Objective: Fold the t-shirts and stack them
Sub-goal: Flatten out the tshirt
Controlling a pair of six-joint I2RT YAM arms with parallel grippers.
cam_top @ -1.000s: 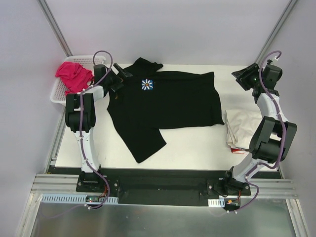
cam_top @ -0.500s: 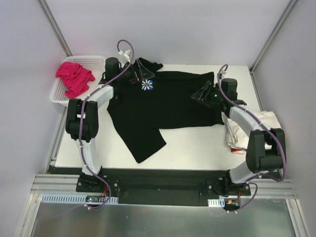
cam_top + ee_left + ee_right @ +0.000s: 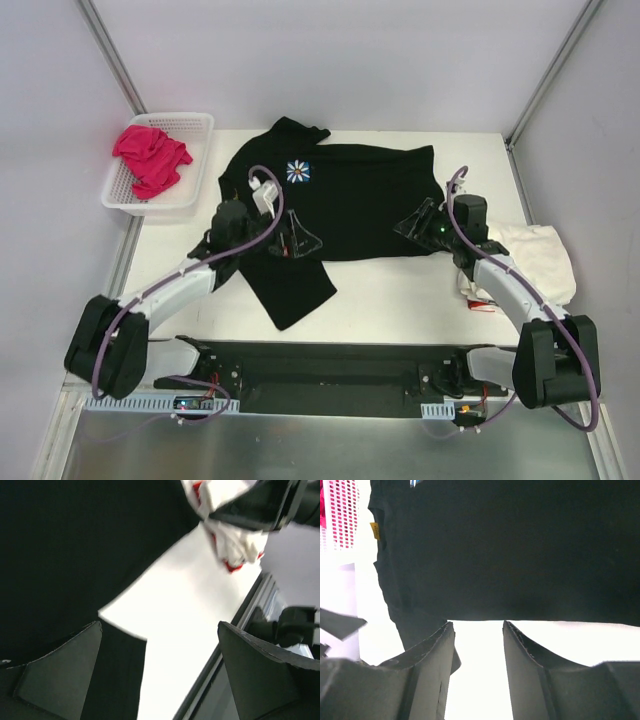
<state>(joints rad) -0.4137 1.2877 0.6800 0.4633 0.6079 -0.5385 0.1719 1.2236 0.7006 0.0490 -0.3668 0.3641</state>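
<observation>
A black t-shirt (image 3: 350,205) with a white daisy (image 3: 298,172) lies spread flat across the table, one sleeve hanging toward the near edge. My left gripper (image 3: 300,241) hovers over its near left part, jaws wide open and empty; in the left wrist view (image 3: 160,630) black cloth (image 3: 70,545) and bare table lie below it. My right gripper (image 3: 412,222) is at the shirt's near right corner. In the right wrist view (image 3: 477,627) its fingers stand a little apart over bare table just short of the black hem (image 3: 520,545). Cream-white t-shirts (image 3: 535,255) lie bunched at the right.
A white mesh basket (image 3: 200,125) at the far left holds a bright pink tee (image 3: 150,155). The table's near edge and the black rail (image 3: 330,365) run under both arms. Grey walls close in on both sides.
Both arms have swung from the far side of the shirt toward its near hem. The right gripper's jaws have narrowed somewhat. The shirt has not moved.
</observation>
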